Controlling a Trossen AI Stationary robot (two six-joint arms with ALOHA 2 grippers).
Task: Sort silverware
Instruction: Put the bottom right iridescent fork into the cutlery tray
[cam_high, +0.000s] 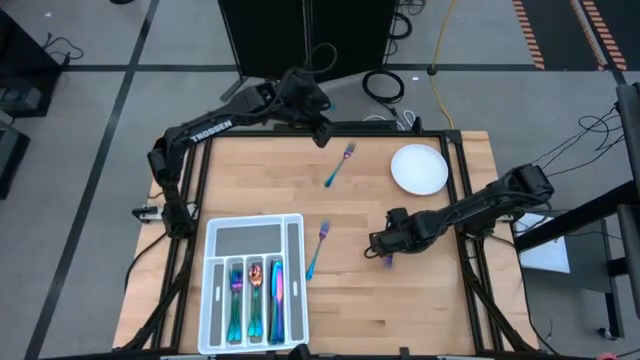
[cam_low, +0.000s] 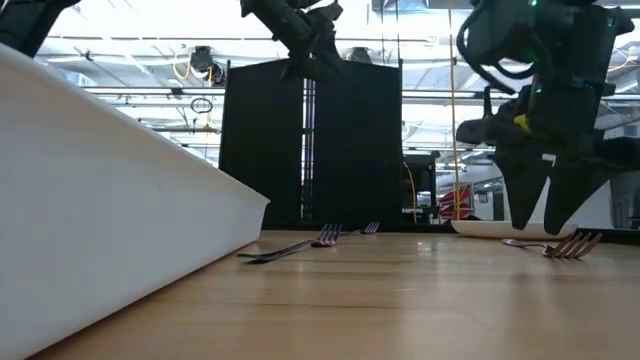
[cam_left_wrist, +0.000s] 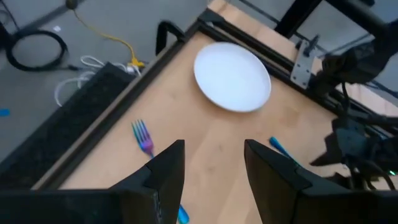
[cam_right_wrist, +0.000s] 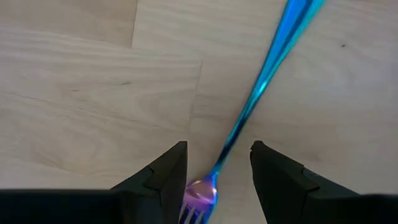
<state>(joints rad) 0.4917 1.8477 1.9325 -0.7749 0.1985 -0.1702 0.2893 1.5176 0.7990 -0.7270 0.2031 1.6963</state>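
Tray (cam_high: 292, 240) with sorted silverware (cam_high: 254, 297)

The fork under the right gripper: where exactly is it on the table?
In the high view that fork lies on the table's right half, between the open fingers of the right gripper, below the white plate.

The right arm reaches in from the right edge, bent low, with its right end effector (cam_high: 386, 255) pointing down close to the table (cam_high: 400, 300), fingers (cam_right_wrist: 163, 176) parted. The left arm stretches along the far edge, elbow at the left side, holding the left end effector (cam_high: 322, 138) raised above the far rim, fingers (cam_left_wrist: 163, 171) spread apart.
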